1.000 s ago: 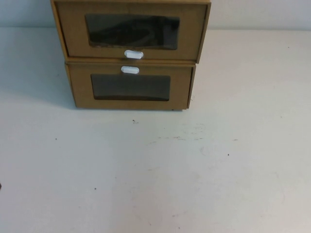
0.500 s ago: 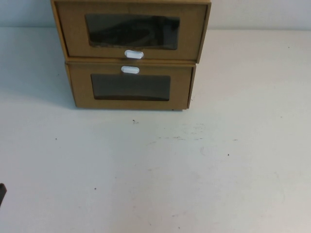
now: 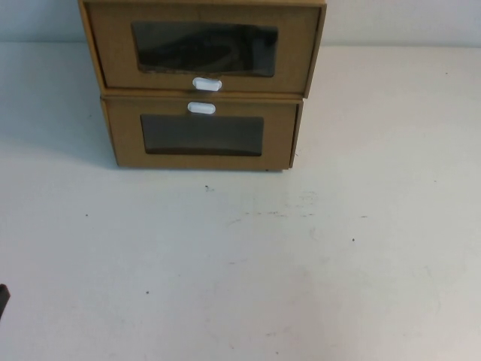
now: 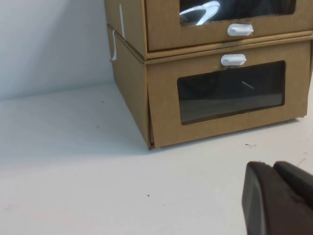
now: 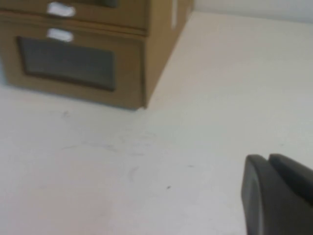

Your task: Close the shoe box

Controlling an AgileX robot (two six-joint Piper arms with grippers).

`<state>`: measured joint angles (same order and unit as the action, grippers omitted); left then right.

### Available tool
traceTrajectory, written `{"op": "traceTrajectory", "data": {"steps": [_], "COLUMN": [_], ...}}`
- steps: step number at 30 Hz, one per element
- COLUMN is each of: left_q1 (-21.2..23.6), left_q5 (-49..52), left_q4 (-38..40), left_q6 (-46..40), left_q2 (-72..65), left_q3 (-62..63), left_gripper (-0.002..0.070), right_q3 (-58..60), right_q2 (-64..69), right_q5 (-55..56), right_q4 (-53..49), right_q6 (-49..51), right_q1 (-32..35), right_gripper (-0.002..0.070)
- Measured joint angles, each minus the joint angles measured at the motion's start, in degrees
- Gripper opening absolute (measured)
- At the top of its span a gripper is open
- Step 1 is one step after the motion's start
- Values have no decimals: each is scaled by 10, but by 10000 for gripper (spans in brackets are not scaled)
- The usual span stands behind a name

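Observation:
The shoe box [image 3: 113, 53] is the upper of two stacked brown cardboard drawer boxes at the table's far middle. It has a clear window and a white pull tab [image 3: 207, 84] below it. Its drawer front stands a little forward of the box beneath. It also shows in the left wrist view [image 4: 161, 24] and the right wrist view [image 5: 122, 10]. My left gripper [image 4: 273, 165] is shut and empty, low over the table, well short of the boxes and to their left. My right gripper [image 5: 268, 157] is shut and empty, well short of the boxes and to their right.
The lower cardboard box [image 3: 203, 162] has its white tab [image 3: 201, 108] above its window and rests on the white table [image 3: 248, 263]. A dark bit of my left arm [image 3: 2, 299] shows at the high view's left edge. A pale wall runs behind the boxes.
A dark bit of my left arm has come further into the high view at its left edge. The boxes have not moved.

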<state>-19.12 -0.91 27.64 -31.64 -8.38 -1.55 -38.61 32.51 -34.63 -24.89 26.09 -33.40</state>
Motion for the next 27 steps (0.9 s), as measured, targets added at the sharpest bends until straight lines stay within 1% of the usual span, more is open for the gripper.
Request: {"op": "traceTrajectory", "data": {"steps": [4, 6, 8, 10, 14, 17, 27], "left_q1": [0, 0, 0, 0, 0, 0, 0], "left_q5": [0, 0, 0, 0, 0, 0, 0], "left_q4": [0, 0, 0, 0, 0, 0, 0], "left_q6": [-1, -1, -1, -1, -1, -2, -2], "left_q2": [0, 0, 0, 0, 0, 0, 1], "left_q3": [0, 0, 0, 0, 0, 0, 0], "left_gripper": [-5, -5, -5, -5, -5, -5, -5], "right_q3": [146, 199, 240, 273, 320, 344, 368], "right_q2": [-39, -79, -120, -169, -258, -316, -330], "right_q5": [180, 238, 268, 270, 269, 263, 263], "right_q4": [-4, -5, -4, 4, 11, 27, 56], "right_q6": [0, 0, 0, 0, 1, 1, 2], "right_q1": [158, 213, 257, 295, 337, 346, 347], "right_gripper": [-9, -8, -10, -11, -11, -11, -9]}}
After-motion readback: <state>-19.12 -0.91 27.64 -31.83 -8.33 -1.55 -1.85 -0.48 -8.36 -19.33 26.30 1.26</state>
